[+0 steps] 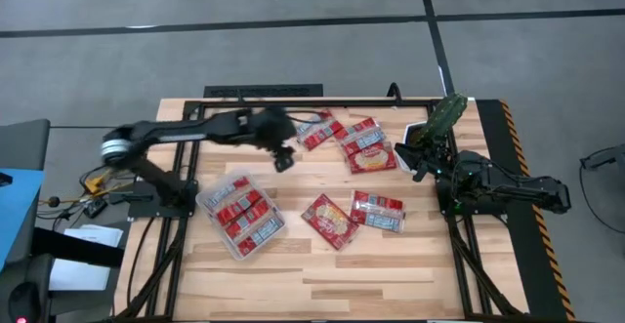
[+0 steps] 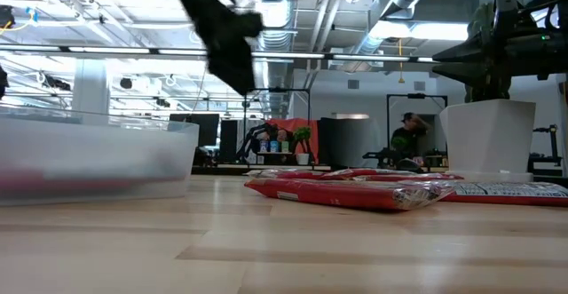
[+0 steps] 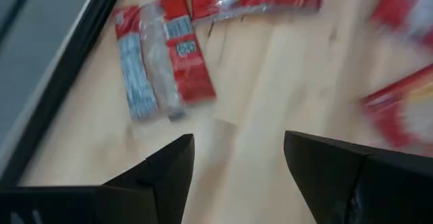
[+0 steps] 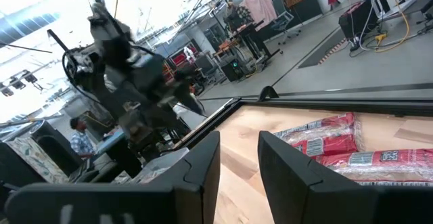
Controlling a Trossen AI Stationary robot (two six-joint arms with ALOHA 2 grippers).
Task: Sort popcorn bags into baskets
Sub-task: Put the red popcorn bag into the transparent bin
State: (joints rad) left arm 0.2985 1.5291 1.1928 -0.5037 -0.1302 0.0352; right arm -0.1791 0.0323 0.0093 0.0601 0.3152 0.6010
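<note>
Several red popcorn bags with light label panels lie flat on the wooden table: one by the far edge [image 1: 314, 130], a pile beside it [image 1: 366, 145], and two nearer the middle [image 1: 329, 221] [image 1: 377, 211]. More bags fill the clear plastic tub [image 1: 241, 214] on the table's left side. My left gripper [image 1: 283, 159] [image 3: 237, 139] hovers open and empty above bare wood, between the tub and the far bags, with one bag [image 3: 162, 55] ahead of it. My right gripper [image 1: 423, 165] [image 4: 239, 139] waits at the table's right, slightly open and empty.
A white pot with a green plant [image 1: 430, 133] stands at the far right corner, close to my right gripper. A black frame runs along the table's far edge [image 1: 293, 100]. Bare wood lies along the near edge [image 1: 322, 284]. People show in the room beyond.
</note>
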